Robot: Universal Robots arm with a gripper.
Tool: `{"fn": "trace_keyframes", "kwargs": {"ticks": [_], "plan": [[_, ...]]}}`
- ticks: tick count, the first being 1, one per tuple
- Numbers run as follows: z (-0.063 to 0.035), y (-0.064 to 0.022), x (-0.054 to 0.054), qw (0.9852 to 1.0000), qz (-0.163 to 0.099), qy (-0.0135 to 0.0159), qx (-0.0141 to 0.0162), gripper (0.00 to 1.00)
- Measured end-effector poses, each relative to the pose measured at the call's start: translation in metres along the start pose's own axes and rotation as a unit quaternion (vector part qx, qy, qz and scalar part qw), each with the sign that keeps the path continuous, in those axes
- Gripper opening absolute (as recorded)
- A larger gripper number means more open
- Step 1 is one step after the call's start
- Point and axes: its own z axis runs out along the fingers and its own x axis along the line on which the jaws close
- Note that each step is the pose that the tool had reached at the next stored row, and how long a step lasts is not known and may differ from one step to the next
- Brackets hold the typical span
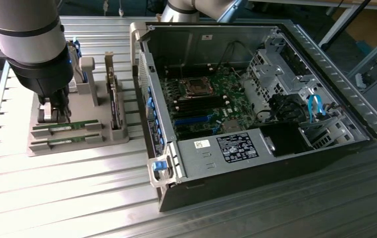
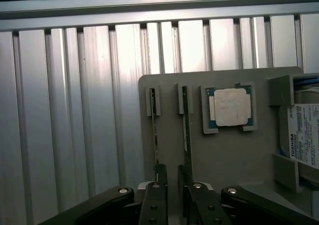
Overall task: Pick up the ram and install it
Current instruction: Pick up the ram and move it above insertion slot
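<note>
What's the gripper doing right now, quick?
Gripper: open, holding nothing, down low by the two ram sticks.

- Desk [image 1: 76,193]: carries a holder [image 1: 119,135] toward its edge at the exterior view's left, with a computer case [image 1: 175,163] just beside it toward the exterior view's right.
- Holder, in a row across it: the outer ram stick [image 2: 155,135] nearest the holder's edge, the inner ram stick [image 2: 186,130] beside it, the processor [image 2: 231,107], then the hard drive [image 2: 304,135].
- Gripper [image 2: 172,174]: above the holder, over one end of both ram sticks.
- Motherboard [image 1: 201,106]: inside the case, on its floor.
</note>
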Motion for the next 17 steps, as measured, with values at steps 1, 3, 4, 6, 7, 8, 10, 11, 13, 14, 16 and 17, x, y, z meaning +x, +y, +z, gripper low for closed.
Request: {"fn": "trace_keyframes", "kwargs": {"ticks": [1, 3, 4, 6, 7, 8, 10, 11, 13, 14, 16, 17], "plan": [[0.0009, 0.0, 0.0, 1.0, 0.0, 0.0, 0.0001, 0.24], [0.0033, 0.0, 0.0, 1.0, 0.0, 0.0, 0.0, 0.24], [0.0042, 0.0, 0.0, 1.0, 0.0, 0.0, 0.0, 0.24], [0.0064, 0.0001, 0.0, 1.0, 0.0, 0.0, 0.0, 0.24], [0.0075, 0.0001, 0.0, 1.0, 0.0, 0.0, 0.0, 0.24], [0.0087, 0.0001, 0.0, 1.0, 0.0, 0.0, 0.0, 0.24], [0.0113, 0.0002, 0.001, 1.0, 0.0, 0.0, 0.0, 0.24], [0.0135, 0.0003, 0.001, 1.0, 0.0, 0.0, 0.0, 0.24], [0.016, 0.0004, 0.001, 1.0, 0.0, 0.0, 0.0, 0.24], [0.017, 0.0004, 0.001, 1.0, 0.0, 0.0, 0.0, 0.24], [0.0211, 0.0006, 0.001, 1.0, 0.0, 0.0, 0.0, 0.24], [0.0227, 0.0006, 0.001, 1.0, 0.0, 0.0, 0.0, 0.24]]}}
